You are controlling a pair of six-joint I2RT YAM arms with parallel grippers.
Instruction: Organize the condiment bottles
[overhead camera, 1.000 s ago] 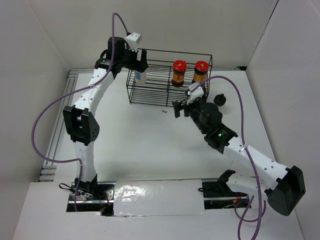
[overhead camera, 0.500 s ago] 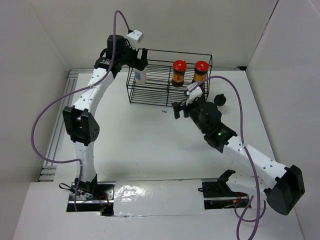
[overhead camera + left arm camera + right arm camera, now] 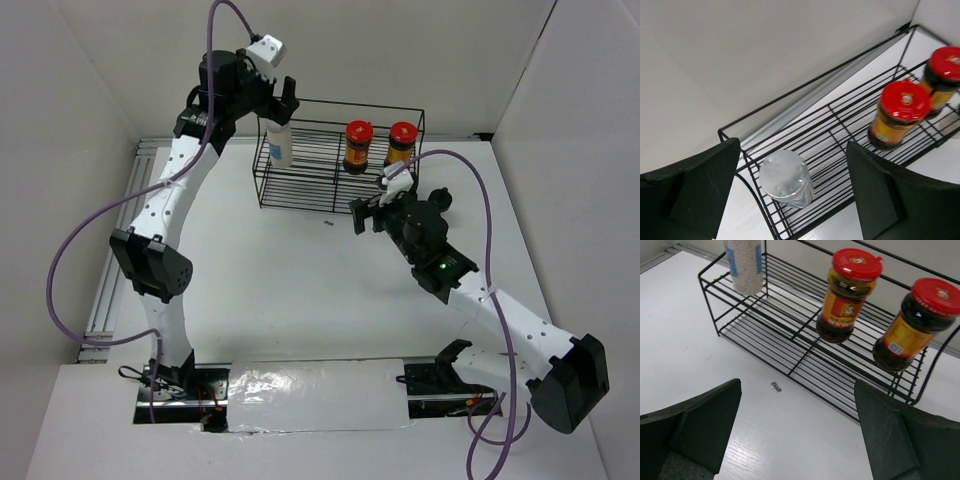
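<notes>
The left gripper [image 3: 284, 100] hangs open over the whitish white-capped bottle [image 3: 281, 150] at the black wire rack's [image 3: 300, 186] 9 o'clock end. A brown red-capped bottle [image 3: 358, 146] and its twin [image 3: 401, 143] stand toward 3 o'clock. The open right gripper [image 3: 362, 216] is at their 6 o'clock.

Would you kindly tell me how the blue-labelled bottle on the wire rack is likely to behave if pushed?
The blue-labelled bottle looks tall and narrow, standing on spaced wires of the rack, so a push would probably tip it. It stands by the rack's end, so it might fall off. Being round, it would likely roll.
</notes>
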